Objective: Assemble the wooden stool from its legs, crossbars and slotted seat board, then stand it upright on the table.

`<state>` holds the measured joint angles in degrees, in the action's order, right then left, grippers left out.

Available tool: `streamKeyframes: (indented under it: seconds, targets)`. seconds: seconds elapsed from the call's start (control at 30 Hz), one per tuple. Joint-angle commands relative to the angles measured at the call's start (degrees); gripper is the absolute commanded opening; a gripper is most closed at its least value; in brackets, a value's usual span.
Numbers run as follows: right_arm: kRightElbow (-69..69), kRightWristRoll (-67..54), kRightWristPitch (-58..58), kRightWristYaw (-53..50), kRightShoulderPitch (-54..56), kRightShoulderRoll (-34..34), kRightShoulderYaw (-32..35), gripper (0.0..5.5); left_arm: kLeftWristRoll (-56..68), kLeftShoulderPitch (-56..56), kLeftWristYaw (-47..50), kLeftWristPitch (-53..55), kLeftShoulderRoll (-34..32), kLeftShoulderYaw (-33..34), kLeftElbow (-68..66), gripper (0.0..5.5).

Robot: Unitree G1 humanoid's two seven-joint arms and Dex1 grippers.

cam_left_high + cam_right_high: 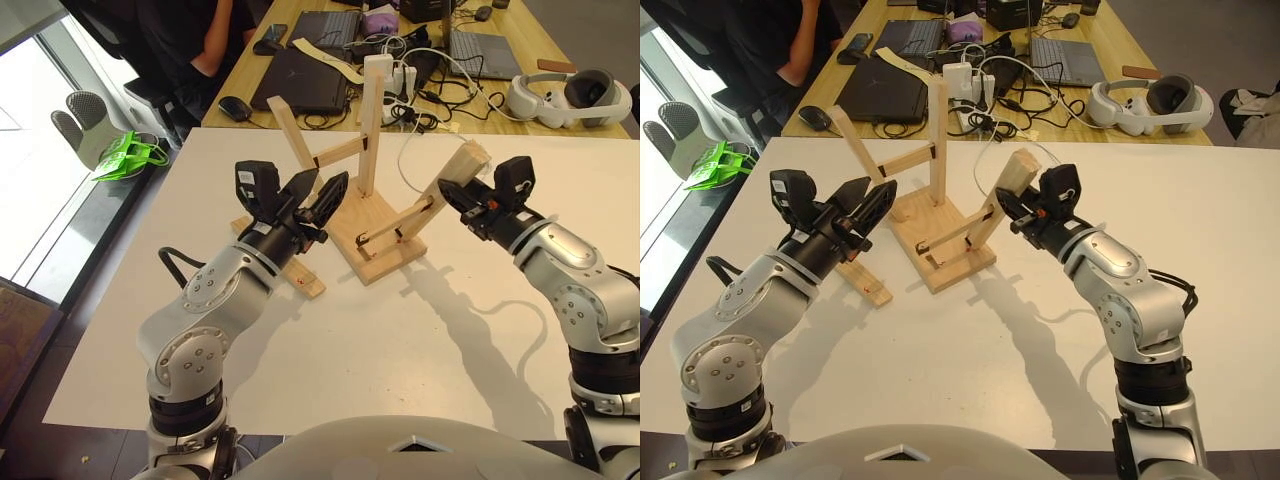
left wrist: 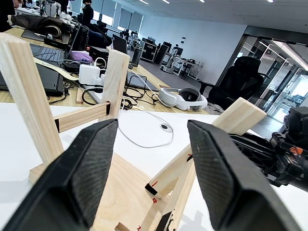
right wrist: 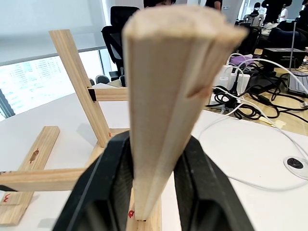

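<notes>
The half-built stool sits upside down near the middle of the white counter [image 1: 400, 350]. Its seat board [image 1: 378, 240] lies flat, with an upright leg [image 1: 372, 120] and an outward-leaning leg [image 1: 288, 128] rising from it, joined by a crossbar [image 1: 340, 152]. A third, slanted leg [image 1: 455, 170] leans toward the robot's right, and a loose slotted bar [image 1: 303, 277] lies on the counter under the left arm.

The parts look like plain softwood — probably light, stiff and dry enough for rubber pads to hold. The joints seem the weak point, since a push high on a leg would likely lever it out. A hold low on the leg, near the board, looks safer.

The right hand [image 1: 462, 200] is clamped around the slanted leg near its top end. The left hand [image 1: 322, 190] is spread wide and holds nothing — it hovers well above the board's level, facing the legs.
</notes>
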<state>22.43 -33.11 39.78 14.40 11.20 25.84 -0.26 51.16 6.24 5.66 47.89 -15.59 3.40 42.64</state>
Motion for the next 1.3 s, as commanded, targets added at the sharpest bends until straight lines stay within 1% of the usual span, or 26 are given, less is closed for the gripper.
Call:
streamKeyframes:
  seconds: [0.03,0.2,0.37,0.53,0.63,0.73,1.0,1.17,1.3]
  targets:
    - [-3.8,1.7,15.3,-9.7,-7.3,-3.6,0.2,1.02,-0.5,1.3,0.5,0.3,-0.2,0.3,0.6,2.66]
    - [-3.1,1.0,16.5,-13.2,-6.3,-6.7,1.1,1.02,-0.4,1.5,0.1,0.4,-0.7,0.6,0.3,2.66]
    - [-3.8,1.1,14.8,-15.5,-4.7,-9.9,3.1,1.02,-0.5,1.6,-0.2,0.4,-0.8,0.5,0.0,2.66]
    - [-2.8,3.8,10.8,-12.7,-3.1,-8.5,0.7,2.02,-0.7,1.8,-0.5,0.4,-0.8,0.4,-0.2,2.66]
    - [-1.9,5.9,7.4,-10.8,-1.7,-8.0,-0.2,2.02,-0.7,1.6,-0.5,0.3,-0.8,0.4,-0.2,2.66]
    - [-0.3,7.3,3.9,-9.6,-0.3,-8.8,0.2,2.02,-0.8,1.5,-0.6,0.3,-0.7,0.3,-0.1,2.66]
    - [0.8,6.5,-2.0,-8.5,5.4,-11.9,5.4,2.02,-1.3,0.5,-0.9,0.1,-0.7,0.5,0.0,2.66]
    - [2.0,2.4,-4.7,-8.3,15.0,-12.7,10.8,2.02,-1.4,0.3,-1.3,0.4,-1.4,1.9,-0.4,2.66]
    - [-1.1,-3.3,-5.2,-10.6,30.2,-11.9,16.8,2.02,-1.4,0.2,-1.4,0.6,-1.2,2.3,-0.2,2.66]
